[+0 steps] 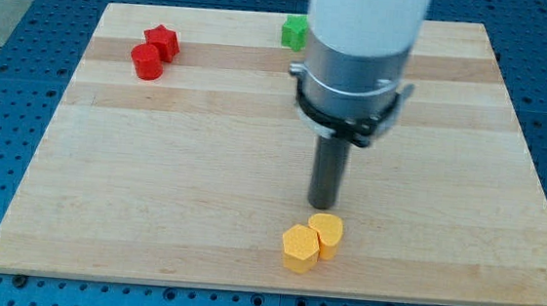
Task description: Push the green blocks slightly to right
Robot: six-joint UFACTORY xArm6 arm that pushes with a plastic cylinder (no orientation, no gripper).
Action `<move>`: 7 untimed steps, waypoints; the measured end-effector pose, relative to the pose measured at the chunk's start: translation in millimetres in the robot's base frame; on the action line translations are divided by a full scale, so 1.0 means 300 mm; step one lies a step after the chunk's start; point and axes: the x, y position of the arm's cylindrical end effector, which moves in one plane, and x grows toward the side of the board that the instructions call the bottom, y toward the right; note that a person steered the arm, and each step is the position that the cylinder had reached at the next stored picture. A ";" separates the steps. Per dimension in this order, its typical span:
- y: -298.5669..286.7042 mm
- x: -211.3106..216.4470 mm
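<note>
A green block [293, 31] shows at the view's top edge of the wooden board [154, 183], partly hidden behind the arm's white and grey body, so its shape and any second green block cannot be made out. My tip [323, 205] rests on the board near the view's bottom centre, far below the green block. It stands just above two yellow blocks: a yellow hexagon [299, 248] and a yellow rounded block [326, 234], which touch each other.
A red star block [162, 42] and a red round block [146, 62] sit together at the view's top left. The board lies on a blue perforated table [1, 132].
</note>
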 end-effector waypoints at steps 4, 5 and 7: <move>-0.459 -0.540; -0.457 -0.683; -0.448 -0.899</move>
